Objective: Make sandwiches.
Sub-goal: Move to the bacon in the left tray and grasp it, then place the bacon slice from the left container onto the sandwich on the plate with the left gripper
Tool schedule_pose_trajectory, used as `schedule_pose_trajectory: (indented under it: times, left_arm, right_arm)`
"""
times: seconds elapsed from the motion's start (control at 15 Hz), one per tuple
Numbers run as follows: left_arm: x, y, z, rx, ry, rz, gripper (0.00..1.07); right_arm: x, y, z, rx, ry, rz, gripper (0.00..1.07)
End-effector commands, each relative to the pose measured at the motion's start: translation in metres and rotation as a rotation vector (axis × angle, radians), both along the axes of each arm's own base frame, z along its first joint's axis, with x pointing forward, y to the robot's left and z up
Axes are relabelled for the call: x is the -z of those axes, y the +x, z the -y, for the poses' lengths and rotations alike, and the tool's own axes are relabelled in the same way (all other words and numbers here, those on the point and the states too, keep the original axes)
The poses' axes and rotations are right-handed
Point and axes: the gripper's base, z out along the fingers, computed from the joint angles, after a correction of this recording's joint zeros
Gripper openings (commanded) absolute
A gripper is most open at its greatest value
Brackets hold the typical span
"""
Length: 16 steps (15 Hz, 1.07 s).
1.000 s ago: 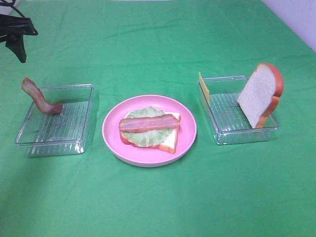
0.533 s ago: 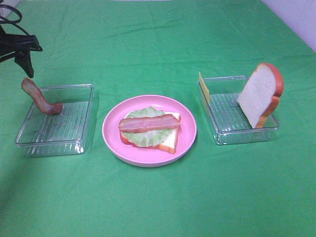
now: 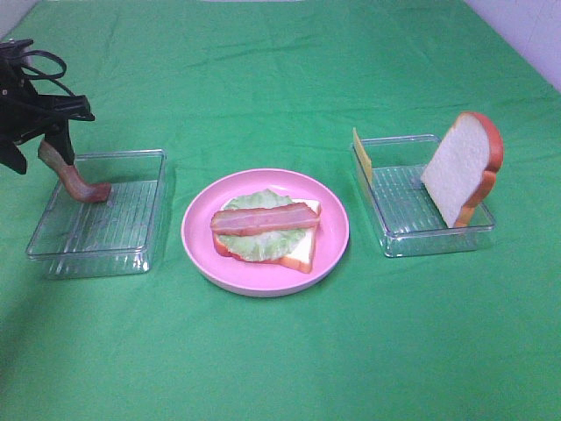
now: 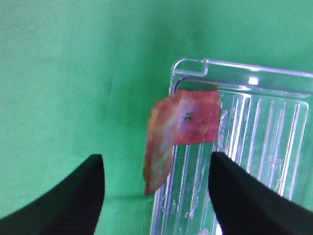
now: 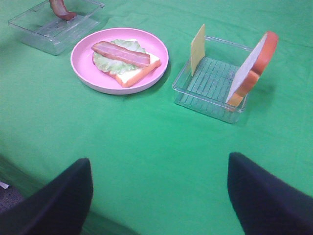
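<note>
I found the half-built sandwich lying flat on the pink plate at mid-desk. Its top bacon strip ran left to right in the high view, over the lettuce leaf and lower bread slice. The second bacon strip leaned up over the left tray rim, between the parted, untouching jaws of the left end effector. The right end effector hung wide apart, empty. The right tray held one cheese square and one upright bread slice. Count: two trays, two strips, two slices.
</note>
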Motion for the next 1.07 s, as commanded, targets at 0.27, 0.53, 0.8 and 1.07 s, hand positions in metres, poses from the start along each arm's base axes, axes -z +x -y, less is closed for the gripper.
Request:
schedule_pose_trajectory:
  times: [0.27, 0.53, 0.8, 1.07]
  left_arm:
    - [0.001, 0.006, 0.0, -0.012, -0.017, 0.047, 0.17]
    - [0.001, 0.006, 0.001, -0.014, -0.021, 0.05, 0.0]
    - [0.0, 0.006, 0.003, -0.029, -0.05, 0.051, 0.0]
    - [-0.039, 0.002, 0.011, -0.017, -0.153, 0.154, 0.0]
  right_arm:
    - [0.001, -0.001, 0.001, -0.006, -0.004, 0.011, 0.72]
    - [0.001, -0.001, 0.001, -0.006, -0.004, 0.011, 0.72]
    - [0.001, -0.001, 0.001, -0.006, -0.004, 0.011, 0.72]
    - [0.001, -0.001, 0.001, -0.006, -0.004, 0.011, 0.72]
